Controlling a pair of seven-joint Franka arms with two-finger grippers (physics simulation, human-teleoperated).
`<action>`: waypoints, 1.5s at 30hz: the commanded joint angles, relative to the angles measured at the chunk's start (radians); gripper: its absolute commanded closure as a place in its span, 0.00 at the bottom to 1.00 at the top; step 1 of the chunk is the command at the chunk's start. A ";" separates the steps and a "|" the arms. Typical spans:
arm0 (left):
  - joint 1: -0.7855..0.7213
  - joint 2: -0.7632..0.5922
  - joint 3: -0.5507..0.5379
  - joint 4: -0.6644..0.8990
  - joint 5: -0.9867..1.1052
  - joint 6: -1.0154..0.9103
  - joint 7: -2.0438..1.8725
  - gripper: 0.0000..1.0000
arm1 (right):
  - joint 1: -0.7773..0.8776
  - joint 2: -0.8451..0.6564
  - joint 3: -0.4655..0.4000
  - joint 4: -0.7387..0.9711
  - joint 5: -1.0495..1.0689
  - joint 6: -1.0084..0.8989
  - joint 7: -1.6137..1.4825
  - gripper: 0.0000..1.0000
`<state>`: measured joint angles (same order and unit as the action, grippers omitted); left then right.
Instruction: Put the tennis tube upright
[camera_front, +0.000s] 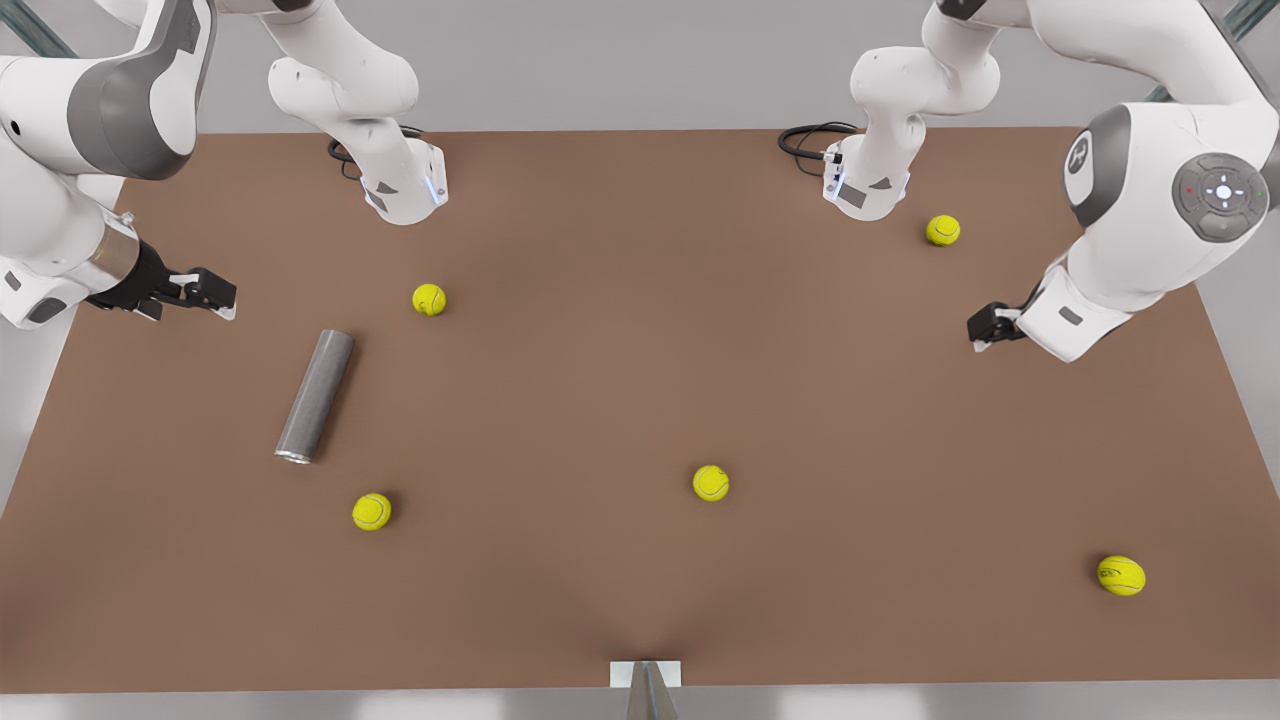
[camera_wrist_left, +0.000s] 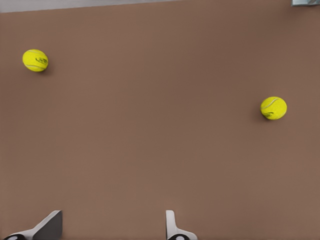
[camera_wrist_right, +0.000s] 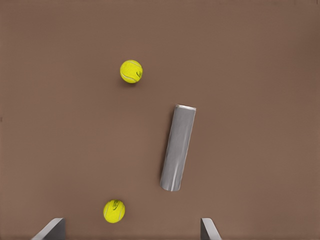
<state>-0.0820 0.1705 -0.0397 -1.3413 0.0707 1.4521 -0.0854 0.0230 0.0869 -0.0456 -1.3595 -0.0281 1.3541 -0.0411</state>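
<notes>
The tennis tube (camera_front: 315, 395) lies flat on the tabletop (camera_front: 640, 380). Near its far end hovers the right hand (camera_front: 205, 292), wide open and empty, likely ready to reach down. Well apart from the tube waits the left hand (camera_front: 985, 325), open, empty.

You see two white arms with grey joint bands; black grippers (camera_front: 205, 292) and (camera_front: 985, 325); black cables (camera_front: 805, 140) coil at the bases; one wrist carries a round grey button pad (camera_front: 1221, 194).
</notes>
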 joint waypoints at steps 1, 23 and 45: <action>0.001 0.000 0.000 0.001 0.003 0.010 -0.004 0.00 | 0.000 0.000 0.000 0.000 0.000 0.002 -0.008 0.00; 0.002 0.012 0.000 0.001 0.001 0.005 0.007 0.00 | -0.029 0.122 -0.120 -0.800 0.022 1.062 0.090 0.00; 0.001 0.034 0.000 0.001 0.001 0.007 -0.005 0.00 | -0.044 0.313 -0.119 -0.944 0.045 1.283 0.092 0.00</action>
<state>-0.0810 0.2049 -0.0397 -1.3412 0.0715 1.4583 -0.0878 -0.0220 0.3942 -0.1648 -2.3058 0.0148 2.6178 0.0830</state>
